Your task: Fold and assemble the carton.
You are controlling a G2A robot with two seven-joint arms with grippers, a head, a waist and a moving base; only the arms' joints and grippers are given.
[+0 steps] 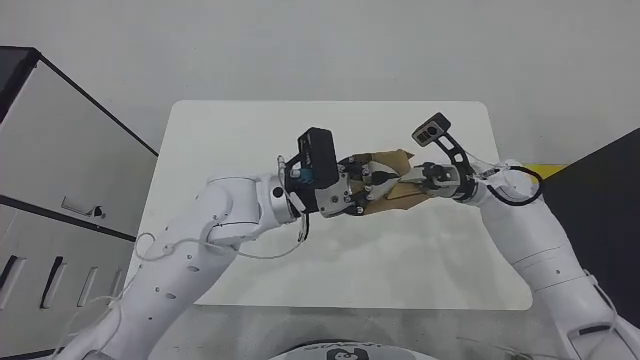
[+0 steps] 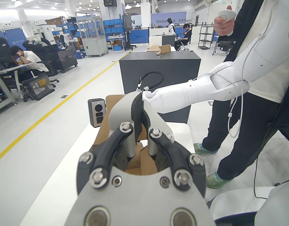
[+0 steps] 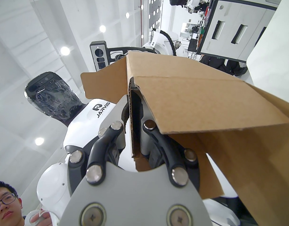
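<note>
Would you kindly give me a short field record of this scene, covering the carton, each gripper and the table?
Item: brown cardboard carton, partly folded, flaps still open.
Position: between the two grippers, over the middle of the white table.
Left arm: left gripper shut on a carton edge.
Right arm: right gripper shut on the edge of a carton wall.
Task state: carton not yet assembled.
</note>
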